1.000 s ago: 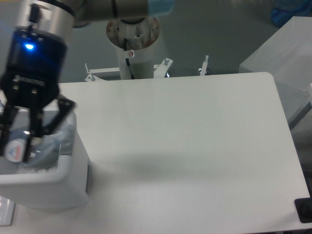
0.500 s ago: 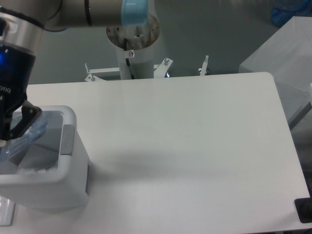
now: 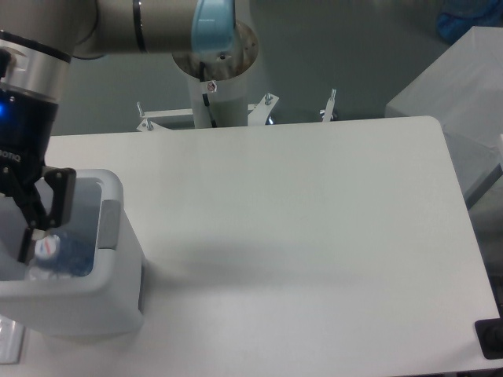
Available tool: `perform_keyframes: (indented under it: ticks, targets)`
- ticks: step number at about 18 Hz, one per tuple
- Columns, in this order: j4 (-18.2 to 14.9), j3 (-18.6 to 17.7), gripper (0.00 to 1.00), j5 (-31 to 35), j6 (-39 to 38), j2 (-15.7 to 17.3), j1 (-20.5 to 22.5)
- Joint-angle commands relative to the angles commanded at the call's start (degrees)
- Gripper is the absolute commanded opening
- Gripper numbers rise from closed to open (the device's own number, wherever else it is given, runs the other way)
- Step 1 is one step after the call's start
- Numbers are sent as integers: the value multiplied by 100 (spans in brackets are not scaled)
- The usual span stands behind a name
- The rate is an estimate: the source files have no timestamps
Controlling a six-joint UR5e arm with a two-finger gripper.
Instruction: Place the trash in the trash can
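The trash can, a boxy white bin with a grey side panel, stands at the table's left edge. A piece of trash, a clear plastic bottle with a red-and-blue label, lies inside the can against its right wall. My gripper hangs over the can's opening with its fingers still above it. One black finger shows just left of the bottle's label end, and the other is cut off by the left frame edge. The bottle is not between the fingers. The jaws look spread.
The white table stretches right of the can. The robot's base column stands behind the far edge. A grey box sits off the right side, and a small black object is at the front right corner.
A second ago the gripper held the bottle above the can. It then shifted left, and the bottle has dropped free into the can.
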Motion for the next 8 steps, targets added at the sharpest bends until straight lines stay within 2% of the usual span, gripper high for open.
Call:
perform_keyframes:
  ticks: [3,8]
  targets:
    - [-246,-325,100,342,499,228,175]
    - [-369,-563,100,949,932,536,220]
